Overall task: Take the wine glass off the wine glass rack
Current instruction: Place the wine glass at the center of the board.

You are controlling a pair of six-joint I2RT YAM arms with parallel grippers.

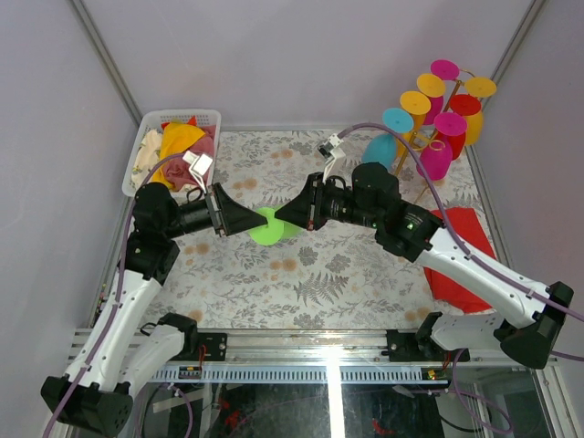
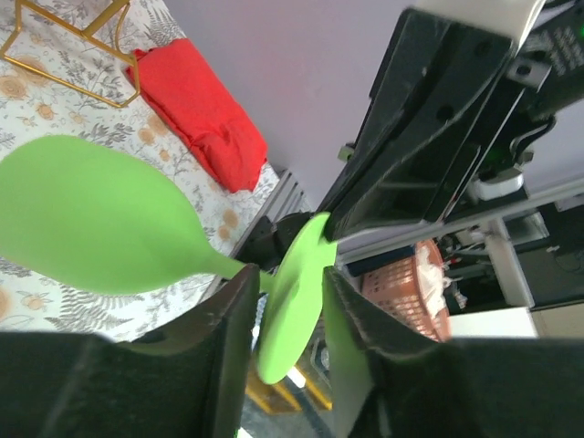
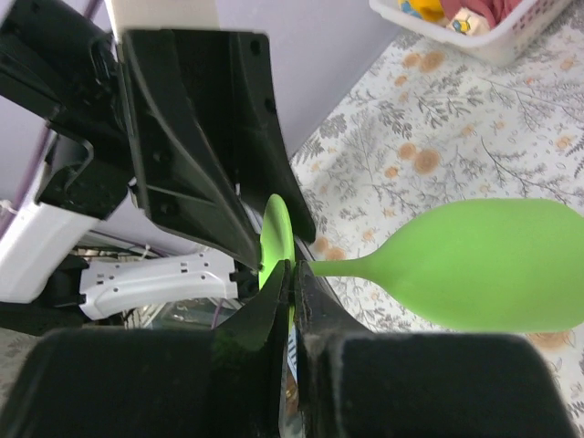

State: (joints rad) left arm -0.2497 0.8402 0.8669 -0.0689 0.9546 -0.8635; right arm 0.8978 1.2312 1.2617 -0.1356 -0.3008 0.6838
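- Two grippers meet nose to nose above the middle of the table (image 1: 319, 274), with the green wine glass (image 1: 266, 228) between them.
- My right gripper (image 3: 294, 290) is clamped on the thin stem just beside the foot, and its jaws show almost no gap.
- My left gripper (image 2: 290, 319) stands narrowed around the round foot, one finger on each side. I cannot tell whether the pads press on it.
- The wine glass is off the wine glass rack (image 1: 422, 137) and well apart from it, its bowl over the floral table cover.
- The wine glass rack stands at the far right corner and carries other coloured glasses (image 1: 447, 119): pink, yellow, blue and red.
- A white basket (image 1: 146, 137) of cloths sits at the far left.
- A red cloth (image 1: 461, 255) lies at the right, beside my right arm.
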